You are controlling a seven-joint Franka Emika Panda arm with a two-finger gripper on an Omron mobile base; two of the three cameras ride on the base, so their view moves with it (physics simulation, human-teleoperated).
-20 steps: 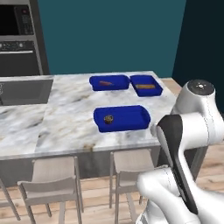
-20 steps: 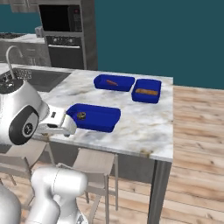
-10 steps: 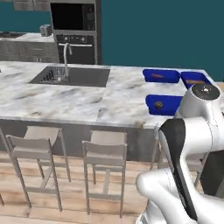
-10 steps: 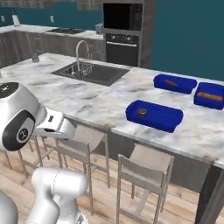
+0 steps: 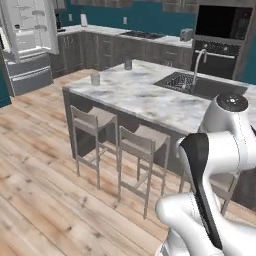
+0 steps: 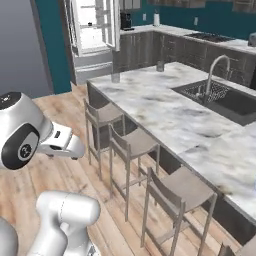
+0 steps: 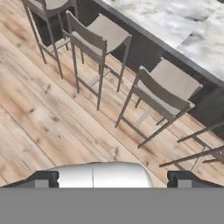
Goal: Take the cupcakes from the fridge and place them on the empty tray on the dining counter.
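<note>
My gripper hangs wide open and empty above the wooden floor by the stools, the fridge stands open well beyond the dining counter, so another cupcake fetch seems ahead.

Stools before the dining counter, fridge far behind

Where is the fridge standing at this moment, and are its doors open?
The fridge stands at the far left of the left base view, beyond the far end of the dining counter. Its upper doors are open, showing the white inside.
</note>
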